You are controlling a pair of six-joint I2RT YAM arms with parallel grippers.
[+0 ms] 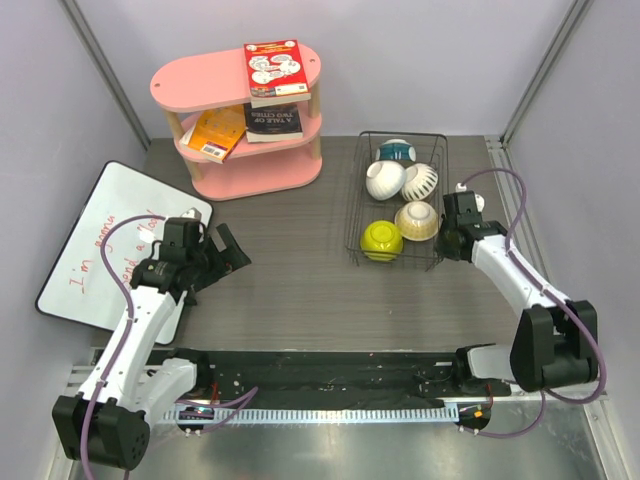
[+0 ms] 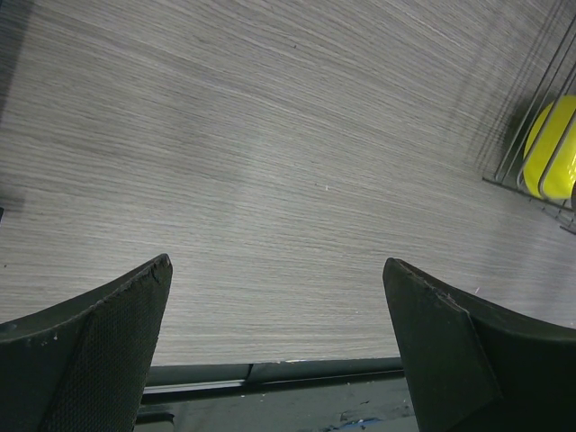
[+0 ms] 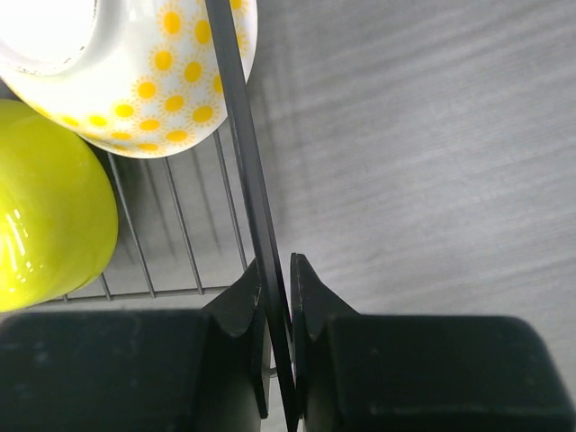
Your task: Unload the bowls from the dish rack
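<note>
Near the table's (image 3: 432, 180) right edge, the right jaws clench the dish rack's (image 3: 241, 135) rim wire; the left jaws gape. A pull could drag the rack, tumbling the bowls (image 3: 153, 81).

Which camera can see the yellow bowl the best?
The top camera: it shows the whole yellow bowl sitting in the dish rack. The right wrist camera sees it close up but cut off at the edge. The left wrist camera catches only a sliver behind the wires.
</note>
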